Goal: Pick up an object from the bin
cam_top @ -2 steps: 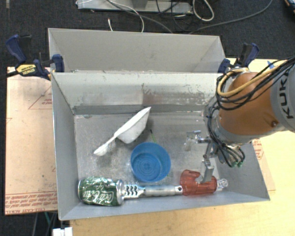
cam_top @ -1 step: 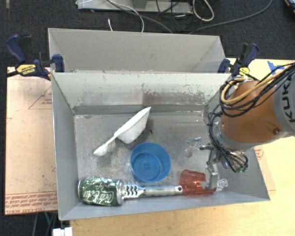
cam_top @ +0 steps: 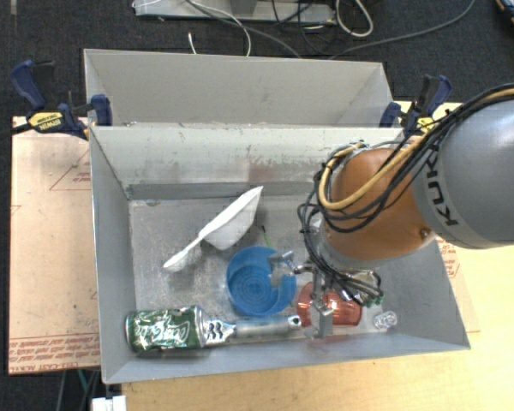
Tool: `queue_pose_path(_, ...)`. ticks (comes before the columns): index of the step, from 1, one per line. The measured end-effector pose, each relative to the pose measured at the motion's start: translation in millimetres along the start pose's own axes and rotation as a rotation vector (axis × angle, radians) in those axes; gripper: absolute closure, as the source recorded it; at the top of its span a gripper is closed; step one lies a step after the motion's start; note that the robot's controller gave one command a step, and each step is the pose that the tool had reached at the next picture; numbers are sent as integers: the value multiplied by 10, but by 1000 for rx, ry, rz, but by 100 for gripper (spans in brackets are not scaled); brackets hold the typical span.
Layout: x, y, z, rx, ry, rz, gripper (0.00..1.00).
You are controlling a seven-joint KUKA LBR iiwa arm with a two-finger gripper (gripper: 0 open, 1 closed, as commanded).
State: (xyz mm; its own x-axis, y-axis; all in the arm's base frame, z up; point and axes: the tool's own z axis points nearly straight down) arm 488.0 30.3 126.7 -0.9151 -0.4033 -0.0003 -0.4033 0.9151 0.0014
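Observation:
My gripper (cam_top: 323, 318) is low in the front right part of the bin, beneath the orange wrist cover. It stands directly beside a small red and orange object (cam_top: 341, 312) on the bin floor, and part of that object is hidden by the gripper. Just to the left lies a blue ribbed round thing (cam_top: 255, 285), like a cup or a coil. A crushed clear bottle with a green label (cam_top: 182, 329) lies along the front wall, its neck pointing toward the gripper.
A white scoop-shaped piece (cam_top: 220, 228) leans in the middle of the bin, behind the blue thing. A small clear item (cam_top: 384, 320) sits near the front right corner. The arm and its cables cover the bin's right side.

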Motion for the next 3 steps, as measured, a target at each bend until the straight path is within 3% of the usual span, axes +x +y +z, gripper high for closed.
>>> queue_pose_path(1, 287, -586, 441, 6, -16, 234, 0)
queue_pose_path(2, -78, 307, 557, -4, -12, 137, 100)
queue_pose_path(3, -78, 307, 557, -4, -12, 138, 100)
